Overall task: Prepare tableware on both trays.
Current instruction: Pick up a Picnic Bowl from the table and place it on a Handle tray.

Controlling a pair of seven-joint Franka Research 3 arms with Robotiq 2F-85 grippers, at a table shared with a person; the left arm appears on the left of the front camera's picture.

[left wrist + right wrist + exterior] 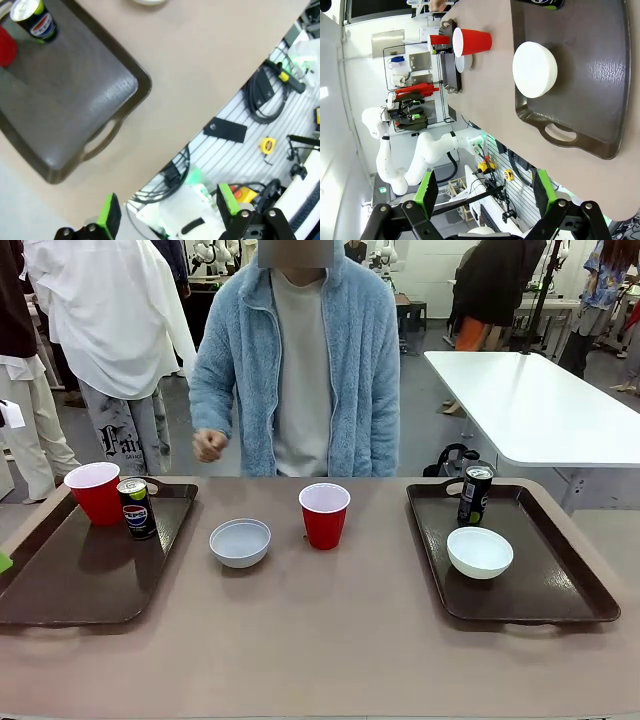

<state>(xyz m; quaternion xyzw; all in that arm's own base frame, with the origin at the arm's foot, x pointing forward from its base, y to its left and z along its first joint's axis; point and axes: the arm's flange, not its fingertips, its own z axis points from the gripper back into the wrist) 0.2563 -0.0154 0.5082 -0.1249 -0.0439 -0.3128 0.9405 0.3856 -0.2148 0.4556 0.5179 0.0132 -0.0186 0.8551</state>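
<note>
- The left tool [168,209] is released, its jaws wide with nothing between them. It hangs over the near edge of the worktop [330,640], just off the handle end of the left tray [75,100].
- The right tool [485,189] is likewise released and empty. It is held out past the worktop's edge, near the handle end of the right tray [590,100].
- On the left tray, a red cup [95,492] stands upright at the far corner, with a black can [136,508] upright just beside it.
- On the right tray, a second can [475,495] stands at the far left corner, and a white bowl [480,552] sits near it on the robot's side.
- Between the trays, on the bare worktop, sit a grey bowl [240,542] and a second cup [324,515]. The cup is upright, and the two are near each other but apart.
- A person stands at the far side, one hand [209,444] closed and held above the far edge.
</note>
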